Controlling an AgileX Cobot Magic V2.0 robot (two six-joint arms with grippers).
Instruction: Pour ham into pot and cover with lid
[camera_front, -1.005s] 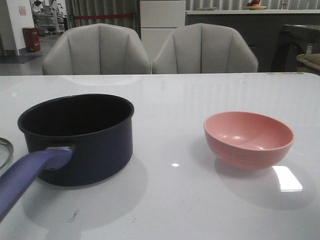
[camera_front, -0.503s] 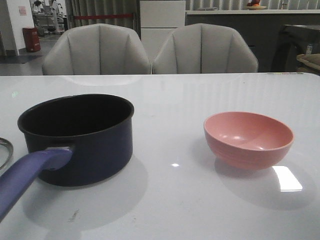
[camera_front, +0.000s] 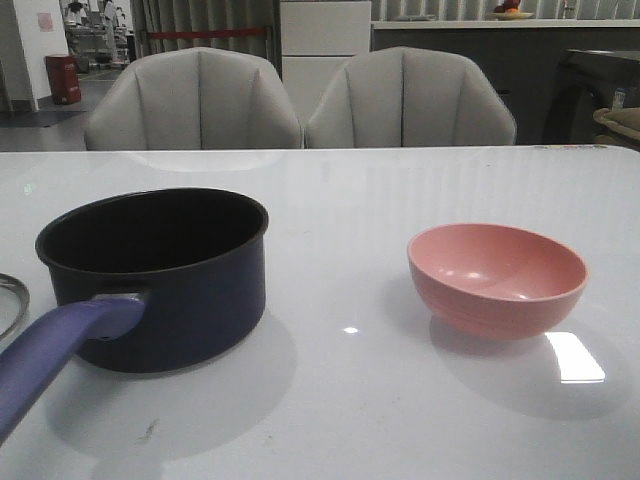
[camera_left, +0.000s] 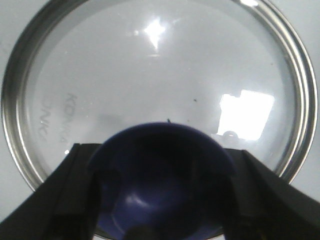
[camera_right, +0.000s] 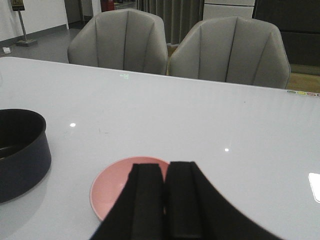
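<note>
The dark blue pot (camera_front: 160, 280) stands at the left of the table, its purple-blue handle (camera_front: 60, 350) pointing to the near left. It also shows in the right wrist view (camera_right: 20, 155). The glass lid (camera_left: 150, 75) lies flat on the table; only its rim (camera_front: 10, 295) shows at the front view's left edge. My left gripper (camera_left: 160, 150) is over it, with the fingers (camera_left: 75, 190) against both sides of the blue knob (camera_left: 160, 190). My right gripper (camera_right: 166, 167) is shut and empty above the pink bowl (camera_right: 112, 185). No ham is visible; the pot's bottom is hidden.
The pink bowl (camera_front: 497, 275) stands at the right of the table and looks empty inside. Two grey chairs (camera_front: 300, 100) stand behind the table's far edge. Neither arm shows in the front view.
</note>
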